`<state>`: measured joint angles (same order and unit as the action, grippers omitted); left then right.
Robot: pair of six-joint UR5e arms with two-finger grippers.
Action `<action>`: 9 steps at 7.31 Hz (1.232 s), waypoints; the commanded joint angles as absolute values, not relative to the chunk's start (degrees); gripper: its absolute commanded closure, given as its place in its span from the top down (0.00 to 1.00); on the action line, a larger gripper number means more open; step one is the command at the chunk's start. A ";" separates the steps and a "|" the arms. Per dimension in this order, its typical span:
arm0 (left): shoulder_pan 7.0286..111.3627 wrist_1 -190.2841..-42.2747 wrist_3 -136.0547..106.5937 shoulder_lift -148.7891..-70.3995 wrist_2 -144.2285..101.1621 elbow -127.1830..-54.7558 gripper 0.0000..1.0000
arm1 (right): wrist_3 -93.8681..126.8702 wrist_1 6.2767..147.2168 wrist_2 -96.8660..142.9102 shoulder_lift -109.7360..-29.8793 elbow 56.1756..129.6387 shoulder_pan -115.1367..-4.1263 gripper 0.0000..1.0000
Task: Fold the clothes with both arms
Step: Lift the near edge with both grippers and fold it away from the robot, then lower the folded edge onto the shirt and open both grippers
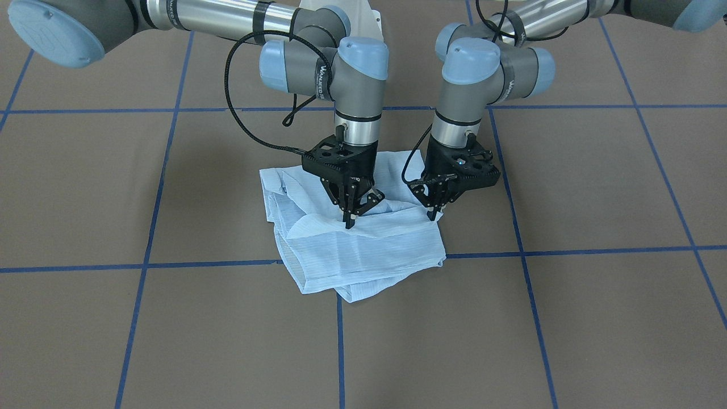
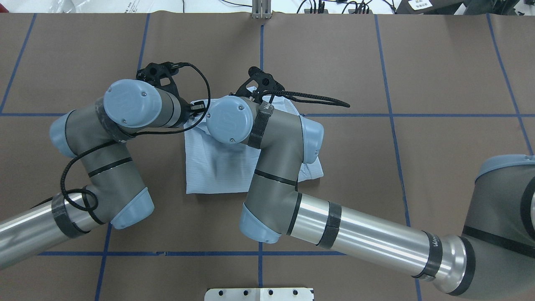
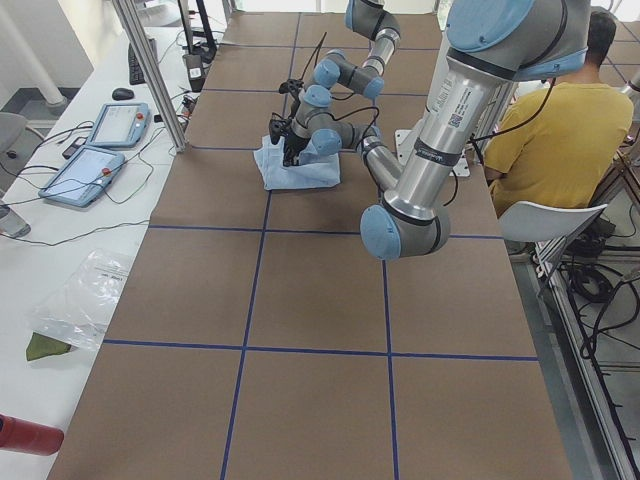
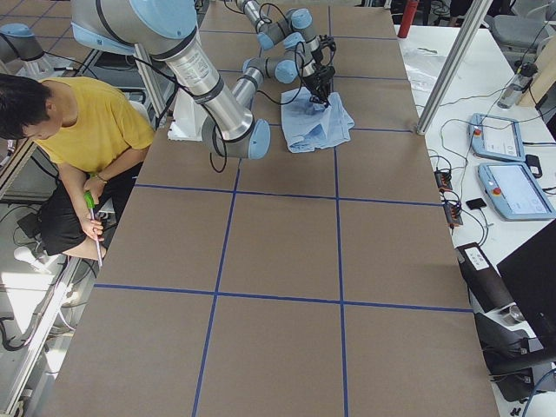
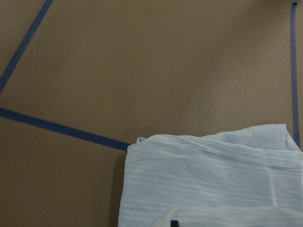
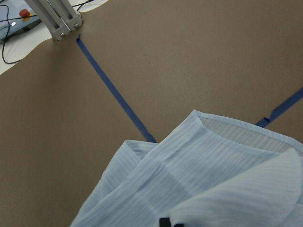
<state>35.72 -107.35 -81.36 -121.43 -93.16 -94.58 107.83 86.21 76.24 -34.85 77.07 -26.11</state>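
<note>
The light-blue striped shirt (image 1: pixel 363 250) lies loosely folded into a small bundle near the middle of the brown table; it also shows as shirt (image 2: pixel 217 167). Both arms reach down onto a fold across its middle. My right gripper (image 1: pixel 349 221) points down with its fingers drawn together on an upper fold of fabric. My left gripper (image 1: pixel 434 215) is pinched on the shirt's corner at the view's right. In the wrist views the cloth (image 5: pixel 213 175) (image 6: pixel 189 175) rises toward the fingertips at the bottom edge. From overhead the wrists partly hide both grippers.
Blue tape lines (image 1: pixel 341 346) divide the table mat into squares. A person in a yellow shirt (image 4: pixel 87 130) sits beside the robot's base. Teach pendants (image 4: pixel 508 165) lie on the side bench, and a metal post (image 2: pixel 261 10) stands at the table's far edge.
</note>
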 commanded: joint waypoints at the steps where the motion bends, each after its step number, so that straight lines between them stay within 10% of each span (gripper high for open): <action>1: 36.39 -109.77 -80.77 -124.36 -93.16 -88.52 0.00 | 102.95 84.03 76.90 -34.46 74.63 -26.72 0.00; 7: 40.78 -111.09 -76.46 -128.13 -93.34 -83.96 0.00 | 97.40 81.04 79.63 -33.13 70.58 -29.88 0.00; 8: 40.87 -113.18 -76.46 -128.84 -93.34 -80.98 0.31 | 93.64 80.69 79.89 -33.22 69.88 -30.23 0.58; 9: 41.13 -117.55 -74.20 -128.85 -93.25 -77.82 0.99 | 89.51 80.68 80.15 -33.14 69.09 -30.93 1.00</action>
